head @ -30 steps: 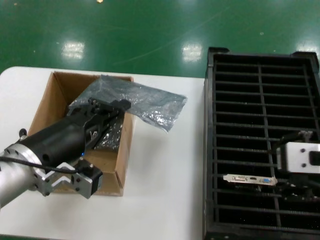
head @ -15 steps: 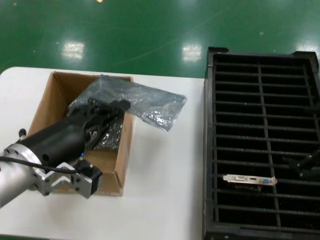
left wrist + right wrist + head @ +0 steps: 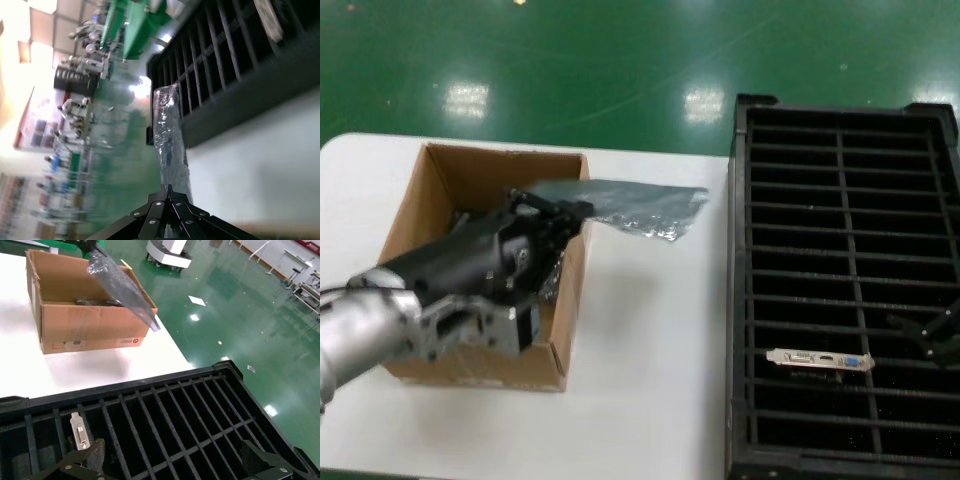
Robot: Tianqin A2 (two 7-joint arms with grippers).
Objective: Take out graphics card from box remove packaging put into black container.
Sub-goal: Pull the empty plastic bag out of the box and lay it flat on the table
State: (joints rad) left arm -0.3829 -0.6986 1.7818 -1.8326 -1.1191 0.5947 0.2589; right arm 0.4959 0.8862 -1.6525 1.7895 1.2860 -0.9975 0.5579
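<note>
Packaging (image 3: 625, 207) was limp, light, slippery; left gripper (image 3: 552, 210) jaws pinched its near edge over box (image 3: 425, 195). Right gripper (image 3: 932, 335) jaws spread, empty, over black container (image 3: 738, 300).

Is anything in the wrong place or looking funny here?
Only the packaging: the left gripper pinches one end, so the empty bag sticks out past the box wall, over the table. The graphics card stands in the black container. The right gripper is open nearby.
</note>
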